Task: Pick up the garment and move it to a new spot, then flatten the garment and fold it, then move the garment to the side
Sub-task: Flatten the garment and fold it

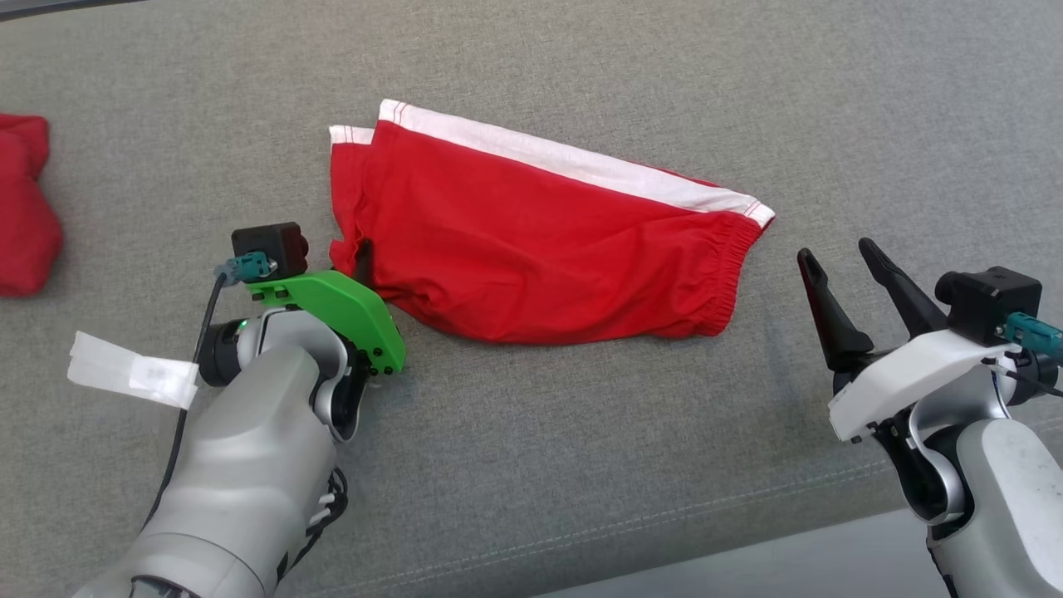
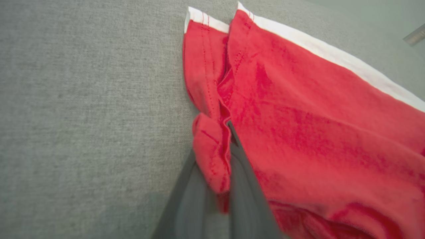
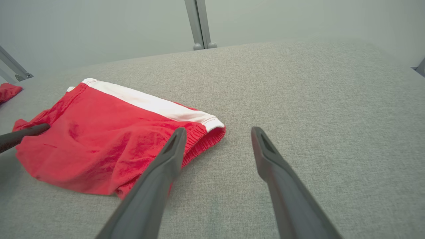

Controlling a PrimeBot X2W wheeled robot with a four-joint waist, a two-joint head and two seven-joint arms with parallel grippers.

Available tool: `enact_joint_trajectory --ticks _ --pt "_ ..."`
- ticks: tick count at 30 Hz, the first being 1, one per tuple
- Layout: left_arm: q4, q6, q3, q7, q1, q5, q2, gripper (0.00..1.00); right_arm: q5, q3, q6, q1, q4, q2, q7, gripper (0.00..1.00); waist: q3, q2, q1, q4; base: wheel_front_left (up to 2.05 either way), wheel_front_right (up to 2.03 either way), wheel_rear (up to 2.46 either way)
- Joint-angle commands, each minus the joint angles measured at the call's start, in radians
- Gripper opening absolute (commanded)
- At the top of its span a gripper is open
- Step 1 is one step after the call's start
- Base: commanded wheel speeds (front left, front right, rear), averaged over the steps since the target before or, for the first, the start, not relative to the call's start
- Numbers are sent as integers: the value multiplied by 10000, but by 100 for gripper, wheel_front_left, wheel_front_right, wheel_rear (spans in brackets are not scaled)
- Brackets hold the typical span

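Note:
The garment (image 1: 531,241) is a pair of red shorts with a white side stripe, lying folded on the grey fabric surface in the middle of the head view. My left gripper (image 1: 362,259) is at its left edge, shut on a fold of the red cloth. The left wrist view shows that fold of the garment (image 2: 212,159) pinched between the two dark fingers (image 2: 244,186). My right gripper (image 1: 835,257) hovers open to the right of the elastic waistband, apart from the cloth. Seen from the right wrist, the garment (image 3: 99,142) lies left of the spread fingers (image 3: 166,166).
Another red cloth (image 1: 25,216) lies at the far left edge of the grey surface (image 1: 581,432). The front edge of the surface runs along the lower right. Metal frame legs (image 3: 199,23) stand beyond the far edge.

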Motion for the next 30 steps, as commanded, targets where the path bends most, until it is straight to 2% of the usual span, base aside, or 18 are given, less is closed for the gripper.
enact_joint_trajectory --ticks 1,10,19,26,28,29,30 --pt "34 77 50 -135 159 32 -27 0 -55 -27 -14 42 10 19 -69 100 -103 0 0 100 0 0 0" --pt "-494 356 554 -540 881 -22 -199 0 -59 -196 -14 270 178 -29 -51 100 -599 0 0 672 0 0 0" --pt "-3208 1477 2179 -540 3189 1317 -287 0 -86 -413 -14 629 181 -114 172 100 -1042 0 0 1434 0 0 0" --pt "-4308 1770 2651 -542 4637 1972 -447 0 -37 -354 -14 785 324 -108 533 100 -1248 0 0 1660 0 0 0" --pt "-4438 1758 2724 -544 4795 2072 -467 48 -33 -334 -14 823 396 -60 610 100 -1313 0 0 1697 0 0 0" --pt "-4515 1722 2776 -544 4882 2124 -475 100 -46 -343 -14 837 458 -25 644 100 -1353 0 0 1723 0 0 0" --pt "-4599 1708 2861 -543 4962 2188 -481 100 -54 -353 -14 846 517 11 683 100 -1394 0 0 1752 0 0 0"
